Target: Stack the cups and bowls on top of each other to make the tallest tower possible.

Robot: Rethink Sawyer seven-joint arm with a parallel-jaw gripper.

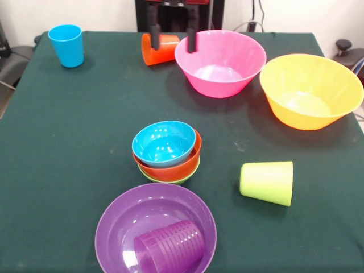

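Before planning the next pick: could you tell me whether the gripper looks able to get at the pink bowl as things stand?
Probably yes: the gripper hangs open by the pink bowl's rim, nothing lies inside it, and the orange cup lies off to one side.

A dark green table cover looks like matt, felt-like cloth. On it, a large pink plastic bowl and a large yellow plastic bowl look smooth and glossy, catching soft highlights. A small blue plastic bowl shines inside. A purple plastic cup is ridged with fine rings, while a lime green plastic cup looks smooth and duller.
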